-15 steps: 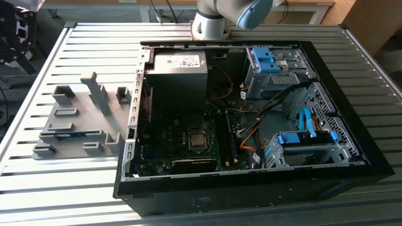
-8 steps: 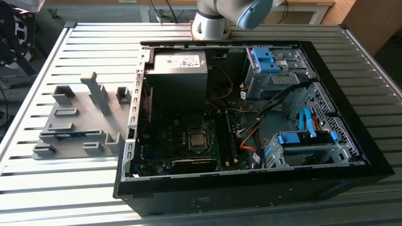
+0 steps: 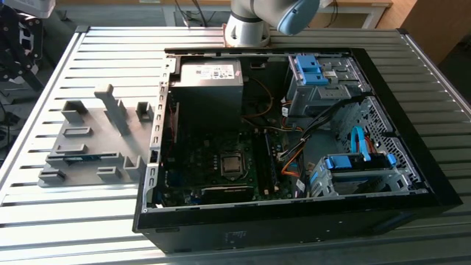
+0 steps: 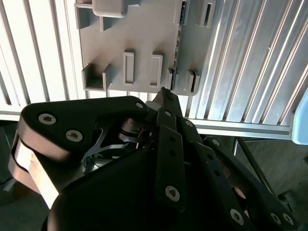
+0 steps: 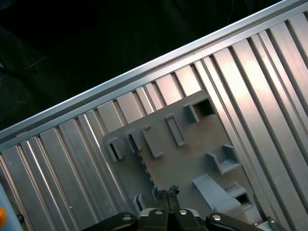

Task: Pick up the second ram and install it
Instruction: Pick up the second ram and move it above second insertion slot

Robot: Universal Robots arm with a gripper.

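- Exterior view: the ram (image 3: 77,158) lies low in the grey holder (image 3: 88,124), on the exterior view's left of the open case (image 3: 423,182). It is not yet picked. The arm (image 3: 249,22) stands at the desk's (image 3: 110,44) far edge.
- Risk: loose cables (image 3: 294,146) cross the motherboard (image 3: 213,179) and could snag a stick on its way in.
- Surface: ribbed metal slats, holder loose on top. It may slide if pushed sideways.
- Room: dark gear (image 3: 19,44) off the desk, wood panel (image 3: 434,22) behind.
- Second wrist view: jaws drawn together, nothing between them, above the holder (image 4: 139,33). The ram (image 4: 181,13) shows edge-on in its slots.
- Risk: closed like this, the jaws would land on the ram's edge, not straddle it.
- First wrist view: ram (image 5: 147,168) is a thin line, near the jaws. Small yaw error means a skewed grip, binding in the slots.
- Dark floor (image 5: 96,38) lies past the desk rim.
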